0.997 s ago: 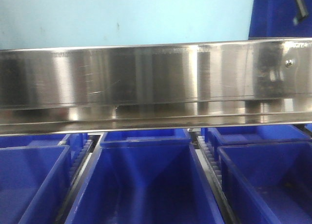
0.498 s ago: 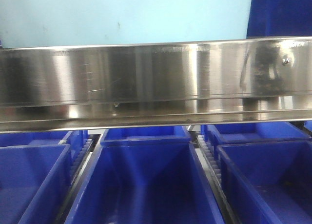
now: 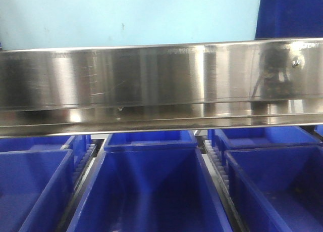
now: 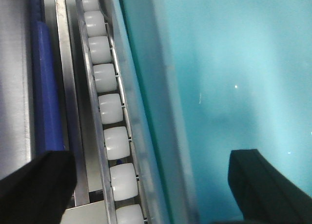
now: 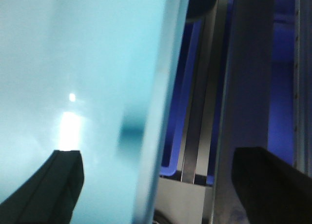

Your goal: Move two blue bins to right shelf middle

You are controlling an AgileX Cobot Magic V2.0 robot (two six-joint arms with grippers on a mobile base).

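Placement looks partly done, by my judgement. One pale blue bin [image 3: 131, 17] stands just above the front rail [image 3: 75, 85] of the right shelf middle [image 3: 151, 80], its smooth wall rising directly behind the rail. My left wrist view shows a roller track [image 4: 109, 107] of white rollers running along the bin's side, so I take it to be resting on that level.

My left jaws are spread wide, black fingers [image 4: 34, 185] far apart, with the bin's edge and the track between them and nothing clamped. My right jaws gape the same way beside the bin's other side, gripping nothing.

I cannot tell whether that pale expanse above the rail is one bin or two, so a second bin may remain to be moved.

Below the rail, royal-blue crates [image 3: 146, 191] sit in rows. Above the rail's right end is a darker blue shape [image 3: 292, 14]. No surface or room shows beyond the rack.
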